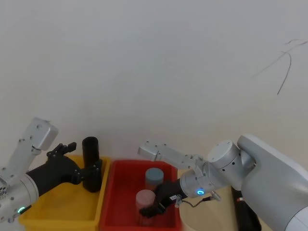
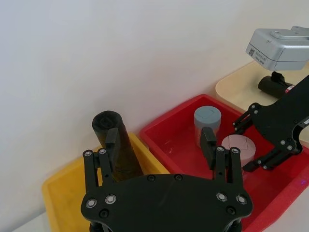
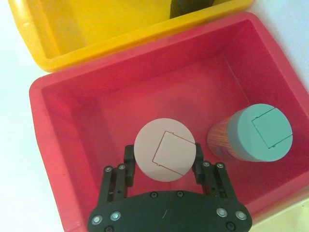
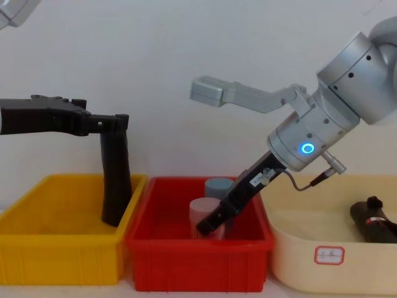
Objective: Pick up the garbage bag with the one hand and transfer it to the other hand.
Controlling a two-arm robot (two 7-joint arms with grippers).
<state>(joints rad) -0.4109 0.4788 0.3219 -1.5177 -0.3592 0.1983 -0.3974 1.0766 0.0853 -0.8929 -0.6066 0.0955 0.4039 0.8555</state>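
The bag (image 4: 372, 225) is lying on its side in the beige tub (image 4: 298, 239) just right of the red bin (image 4: 198, 257). It looks light, squashy and slick, so I'd grab it mid-roll across the label band. Your right gripper (image 4: 206, 230) is down in the red bin around the pink can (image 3: 164, 151), can't tell if it's clamping. The left gripper (image 2: 160, 139) is spread wide by the tall roll (image 2: 108, 126), left of the red bin.
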